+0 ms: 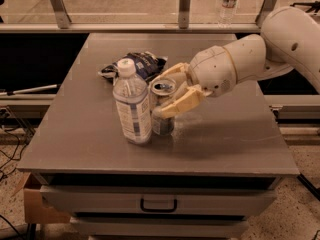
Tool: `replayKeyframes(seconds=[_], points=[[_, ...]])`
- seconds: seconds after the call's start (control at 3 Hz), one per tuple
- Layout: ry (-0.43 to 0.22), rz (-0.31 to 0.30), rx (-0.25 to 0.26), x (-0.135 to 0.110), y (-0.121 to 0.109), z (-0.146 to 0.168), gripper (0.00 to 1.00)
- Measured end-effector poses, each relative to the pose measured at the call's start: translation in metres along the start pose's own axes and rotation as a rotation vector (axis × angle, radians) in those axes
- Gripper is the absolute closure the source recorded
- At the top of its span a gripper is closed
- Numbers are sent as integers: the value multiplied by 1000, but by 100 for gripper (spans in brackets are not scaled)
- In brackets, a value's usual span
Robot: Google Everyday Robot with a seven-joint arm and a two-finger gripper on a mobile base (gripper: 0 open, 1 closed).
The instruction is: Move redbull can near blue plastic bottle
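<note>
The grey table (pixel 75 134) carries the upright bottle (pixel 131 106). The can (pixel 163 109) stands just beside it, on the arm's side. The gripper (pixel 170 93) pinches the can near its top. The can is probably light, smooth and thin-walled, so a gentle hold at mid-height seems safest.

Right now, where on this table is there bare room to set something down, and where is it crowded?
Bare on the table: the left strip beside the blue plastic bottle, the front edge below it, and the right front corner below the arm. Crowded: centre-back, where the end effector grips the redbull can right beside the bottle, snack bag just behind.
</note>
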State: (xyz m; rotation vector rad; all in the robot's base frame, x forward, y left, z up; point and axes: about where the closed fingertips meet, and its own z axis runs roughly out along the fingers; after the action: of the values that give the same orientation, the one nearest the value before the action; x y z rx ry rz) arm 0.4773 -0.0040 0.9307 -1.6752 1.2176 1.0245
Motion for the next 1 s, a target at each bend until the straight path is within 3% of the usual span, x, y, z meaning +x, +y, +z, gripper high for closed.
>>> replayKeyframes(seconds=[1.0], points=[[-25,20,22,15,-7,1,98]])
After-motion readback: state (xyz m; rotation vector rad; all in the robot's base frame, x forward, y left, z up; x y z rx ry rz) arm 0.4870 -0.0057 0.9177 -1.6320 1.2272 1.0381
